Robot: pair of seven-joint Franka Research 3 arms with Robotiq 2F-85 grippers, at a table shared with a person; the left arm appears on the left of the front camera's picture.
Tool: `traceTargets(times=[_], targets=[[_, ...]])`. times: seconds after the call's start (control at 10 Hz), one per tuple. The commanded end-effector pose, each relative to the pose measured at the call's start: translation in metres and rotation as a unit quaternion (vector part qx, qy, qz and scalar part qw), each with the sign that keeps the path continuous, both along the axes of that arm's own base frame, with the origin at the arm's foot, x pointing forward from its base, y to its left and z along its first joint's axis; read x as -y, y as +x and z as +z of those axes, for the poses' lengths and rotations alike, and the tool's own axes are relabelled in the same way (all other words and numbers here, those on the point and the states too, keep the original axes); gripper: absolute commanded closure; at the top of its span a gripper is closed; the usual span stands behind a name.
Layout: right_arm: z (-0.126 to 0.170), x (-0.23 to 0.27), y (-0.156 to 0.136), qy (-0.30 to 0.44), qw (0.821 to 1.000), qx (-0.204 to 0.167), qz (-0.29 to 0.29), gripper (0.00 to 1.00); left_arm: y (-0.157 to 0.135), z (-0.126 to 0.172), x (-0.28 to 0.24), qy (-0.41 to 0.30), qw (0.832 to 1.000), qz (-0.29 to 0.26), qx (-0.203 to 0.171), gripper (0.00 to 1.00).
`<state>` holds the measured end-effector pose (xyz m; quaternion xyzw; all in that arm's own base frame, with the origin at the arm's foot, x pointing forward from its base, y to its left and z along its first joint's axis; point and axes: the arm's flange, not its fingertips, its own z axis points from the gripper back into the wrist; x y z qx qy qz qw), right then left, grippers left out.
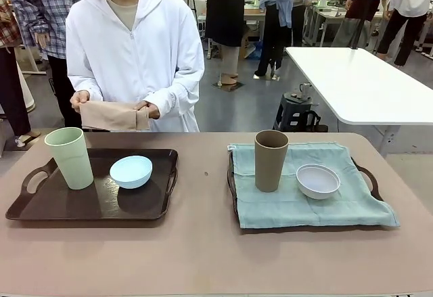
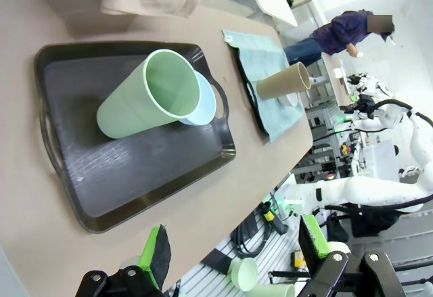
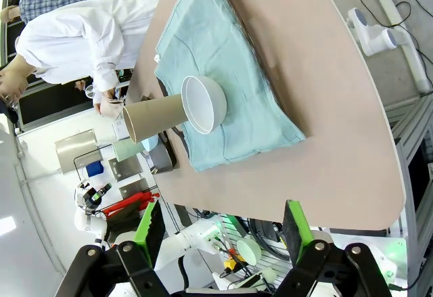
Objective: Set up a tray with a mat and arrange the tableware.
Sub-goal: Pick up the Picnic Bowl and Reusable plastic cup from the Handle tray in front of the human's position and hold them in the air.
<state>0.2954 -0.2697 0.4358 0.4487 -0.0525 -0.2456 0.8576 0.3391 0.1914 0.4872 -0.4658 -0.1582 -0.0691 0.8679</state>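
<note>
A dark brown tray (image 1: 67, 203) lies at the table's left and carries a pale green tumbler (image 1: 70, 157) and a light blue bowl (image 1: 130, 172). At the right, a teal mat (image 1: 338, 202) covers a second tray (image 1: 368, 176). On that mat stand a brown tumbler (image 1: 270, 160) and a white bowl (image 1: 317, 180). My left gripper (image 2: 235, 246) hangs open, back from the green tumbler (image 2: 145, 94) and the blue bowl (image 2: 205, 104). Likewise open, my right gripper (image 3: 223, 229) is off the near table edge from the white bowl (image 3: 203, 104) and the brown tumbler (image 3: 152, 119).
A person in a white jacket stands at the far side, both hands holding a folded beige cloth (image 1: 114, 115) above the table edge. Bare tabletop (image 1: 203, 256) runs between the trays and along the near side. A white table (image 1: 358, 84) stands behind at the right.
</note>
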Motion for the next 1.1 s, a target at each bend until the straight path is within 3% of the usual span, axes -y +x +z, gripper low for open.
traceTargets(times=[0.0, 1.0], targets=[[-0.0003, 0.0002, -0.0003, 0.001, 1.0, 0.001, 0.001, 0.08, -0.0008, 0.0005, -0.0014, -0.007, 1.0, -0.002, 0.005, 0.0], [-0.0003, 0.0002, -0.0003, 0.001, 1.0, 0.001, 0.001, 0.08, -0.0008, 0.0005, -0.0014, -0.007, 1.0, -0.002, 0.005, 0.0]])
